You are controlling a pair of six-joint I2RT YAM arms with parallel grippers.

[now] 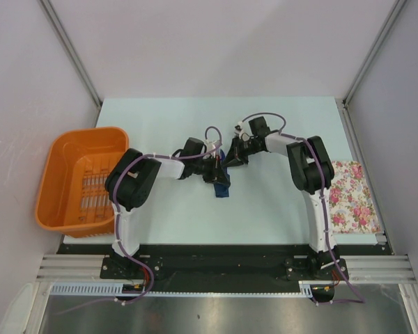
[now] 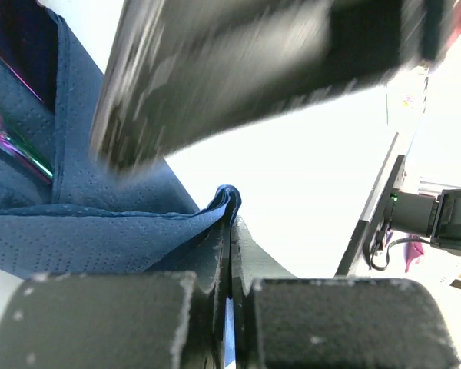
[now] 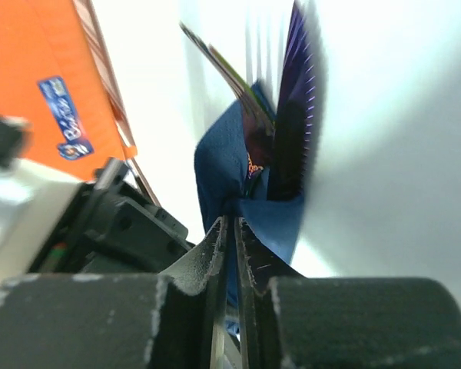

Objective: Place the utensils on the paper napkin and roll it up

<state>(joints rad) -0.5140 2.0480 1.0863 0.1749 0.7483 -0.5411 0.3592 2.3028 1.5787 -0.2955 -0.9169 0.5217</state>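
Top external view: the paper napkin (image 1: pixel 223 186) lies bunched near the centre of the table (image 1: pixel 160 125), with its long axis running from the far edge toward the near edge. The left gripper (image 1: pixel 213 171) and the right gripper (image 1: pixel 231 160) meet over it. In the wrist views, each has its jaws pressed together on a navy fold. The utensils (image 3: pixel 296 100), purple and blurred, sit inside the fold with their long axis pointing away from the right fingertips.

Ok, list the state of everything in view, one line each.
paper napkin, folded over the utensils, pinched from both sides.
utensils, wrapped partly inside the napkin.
left gripper, shut on the napkin.
right gripper, shut on the napkin.
orange basket, upright.
floral cloth, flat, untouched.
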